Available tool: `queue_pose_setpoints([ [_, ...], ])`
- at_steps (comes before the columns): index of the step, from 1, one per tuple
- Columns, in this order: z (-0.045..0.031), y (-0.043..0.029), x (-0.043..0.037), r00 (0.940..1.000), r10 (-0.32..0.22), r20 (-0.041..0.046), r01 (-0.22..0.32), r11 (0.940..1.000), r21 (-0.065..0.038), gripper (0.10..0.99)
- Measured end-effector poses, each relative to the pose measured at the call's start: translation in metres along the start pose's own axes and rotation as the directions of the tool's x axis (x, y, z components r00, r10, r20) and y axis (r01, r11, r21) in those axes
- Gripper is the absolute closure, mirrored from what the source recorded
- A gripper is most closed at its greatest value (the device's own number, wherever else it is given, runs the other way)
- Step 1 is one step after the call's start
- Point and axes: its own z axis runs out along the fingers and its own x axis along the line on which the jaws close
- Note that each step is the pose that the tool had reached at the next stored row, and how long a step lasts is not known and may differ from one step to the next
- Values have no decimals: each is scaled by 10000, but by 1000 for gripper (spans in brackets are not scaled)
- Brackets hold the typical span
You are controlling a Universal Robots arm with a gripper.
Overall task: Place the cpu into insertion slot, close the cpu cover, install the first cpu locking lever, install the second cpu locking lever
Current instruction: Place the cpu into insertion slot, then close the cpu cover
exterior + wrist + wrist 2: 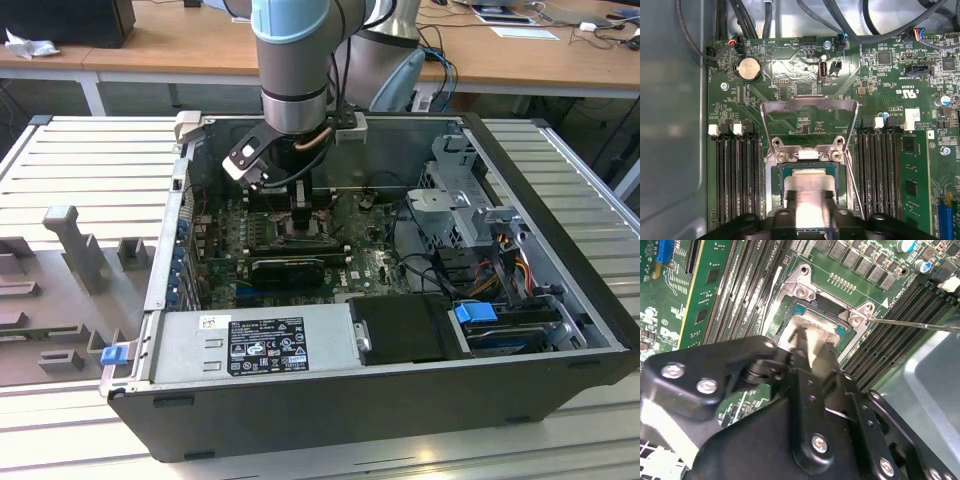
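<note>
Inside the open computer case point(560, 300) my gripper point(303, 222) reaches down to the motherboard. The insertion slot point(775, 180), a dark square socket with a grey metal rim point(801, 289), lies right under it. In both wrist views the cpu point(810, 179), pale silver on top point(812, 324), sits low over the socket between my fingers point(829, 347), and the gripper point(814, 340) point(810, 202) is still partly open around it. The cpu cover point(810, 103) stands swung open beyond the socket. A thin locking lever point(910, 324) sticks out beside the socket.
Long black memory slots point(737, 175) point(880, 170) flank the socket on both sides. A black card point(290, 268) lies across the board nearer the power supply point(250, 345). Cables point(420, 250) and drive cages point(470, 200) fill the case toward the exterior view's right.
</note>
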Motion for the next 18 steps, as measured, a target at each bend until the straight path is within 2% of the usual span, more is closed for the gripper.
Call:
queue_pose_setpoints([
  [4, -44, 4, 1, 10000, 3, 0, -3, 10000, 4, 980],
  [14, -126, 14, 3, 10000, 18, -1, -18, 10000, 3, 980],
  [15, -121, 80, 5, 10000, 18, 1, -18, 10000, 12, 980],
  [18, -137, 89, 5, 10000, 20, 2, -20, 10000, 12, 980],
])
